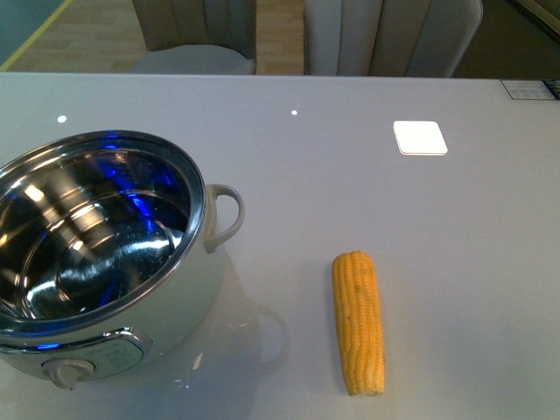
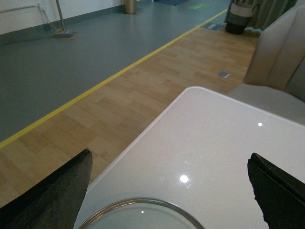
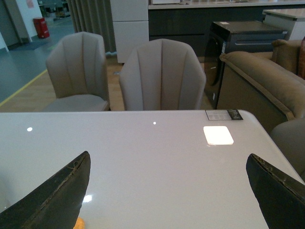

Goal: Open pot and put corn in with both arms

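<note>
Corn (image 1: 358, 322) lies on the table (image 1: 437, 227) down by one finger (image 3: 57, 195) of the right pincer (image 3: 167, 162), not between its wide-apart jaws, so shift across to centre it, then grip the cob's middle before carrying it to the open pot (image 1: 96, 236).

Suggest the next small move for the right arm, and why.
Probably lower the right tool onto the corn and close on it. The pot already stands open, the corn lies untouched on the table beside it, and the tool is open, with a sliver of corn just showing in the right wrist view.
</note>
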